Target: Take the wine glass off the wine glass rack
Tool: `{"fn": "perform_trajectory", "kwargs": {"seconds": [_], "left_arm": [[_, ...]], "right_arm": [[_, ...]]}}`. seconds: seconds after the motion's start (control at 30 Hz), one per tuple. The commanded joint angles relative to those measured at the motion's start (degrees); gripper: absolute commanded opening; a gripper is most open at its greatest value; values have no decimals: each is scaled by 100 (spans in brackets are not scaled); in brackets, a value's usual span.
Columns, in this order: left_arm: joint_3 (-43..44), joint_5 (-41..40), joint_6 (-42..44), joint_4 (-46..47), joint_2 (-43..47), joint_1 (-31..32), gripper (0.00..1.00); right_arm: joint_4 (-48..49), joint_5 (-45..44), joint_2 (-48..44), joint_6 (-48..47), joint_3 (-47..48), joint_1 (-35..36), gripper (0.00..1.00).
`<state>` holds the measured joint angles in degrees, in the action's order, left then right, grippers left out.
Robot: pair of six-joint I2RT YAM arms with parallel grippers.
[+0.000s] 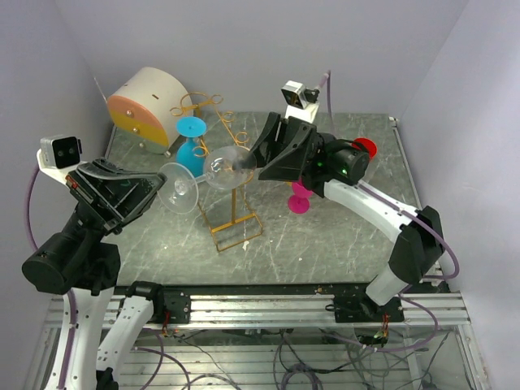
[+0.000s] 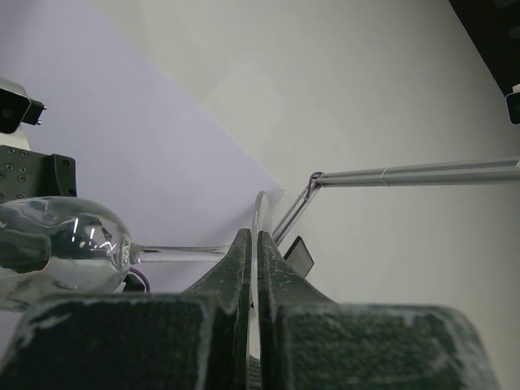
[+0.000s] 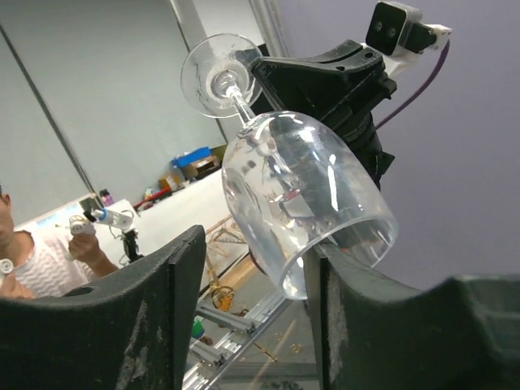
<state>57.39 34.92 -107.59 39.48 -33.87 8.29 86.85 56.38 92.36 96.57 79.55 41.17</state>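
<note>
A clear wine glass lies on its side in the air over the gold wire wine glass rack. My left gripper is shut on the thin edge of the glass's round foot; the stem and bowl reach to the left in the left wrist view. My right gripper is open, and the rim of the bowl sits between its fingers, touching the right finger. Whether the glass still touches the rack I cannot tell.
A blue glass hangs on the left side of the rack. A pink glass stands under my right arm, with a red object beyond it. A round white-and-orange drum box sits at the back left. Walls close in on three sides.
</note>
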Motion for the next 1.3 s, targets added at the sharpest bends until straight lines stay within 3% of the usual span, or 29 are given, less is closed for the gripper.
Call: {"fn": "perform_trajectory", "kwargs": {"seconds": [0.0, 0.2, 0.4, 0.57, 0.67, 0.77, 0.93, 1.07, 1.27], "left_arm": [[-11, -55, 87, 294, -15, -12, 7], [3, -40, 181, 156, 32, -13, 7], [-7, -74, 535, -359, 197, -12, 10], [-21, -120, 988, -1069, 362, -14, 29], [-40, -175, 1258, -1473, 453, -18, 37], [0, -226, 1624, -2048, 545, -19, 43], [399, -414, 2676, -3574, 618, -14, 45], [1057, -843, 3824, -5289, 558, -13, 45], [1526, -1581, 4924, -6846, 383, -16, 44]], "right_arm": [[1449, 30, 171, 19, 284, 215, 45], [1625, -68, 218, 84, 174, 243, 2], [1554, -93, -125, -141, -123, 234, 0], [1111, -19, -709, -613, -506, 237, 0], [354, 44, -1271, -1307, -839, 234, 0], [-1336, 32, -2107, -2492, -1167, 234, 0], [-5763, -889, -3499, -5776, -896, 238, 0], [-8592, -2699, -4166, -7377, -248, 239, 0], [-11325, -6002, -4079, -8269, 609, 234, 0]]}}
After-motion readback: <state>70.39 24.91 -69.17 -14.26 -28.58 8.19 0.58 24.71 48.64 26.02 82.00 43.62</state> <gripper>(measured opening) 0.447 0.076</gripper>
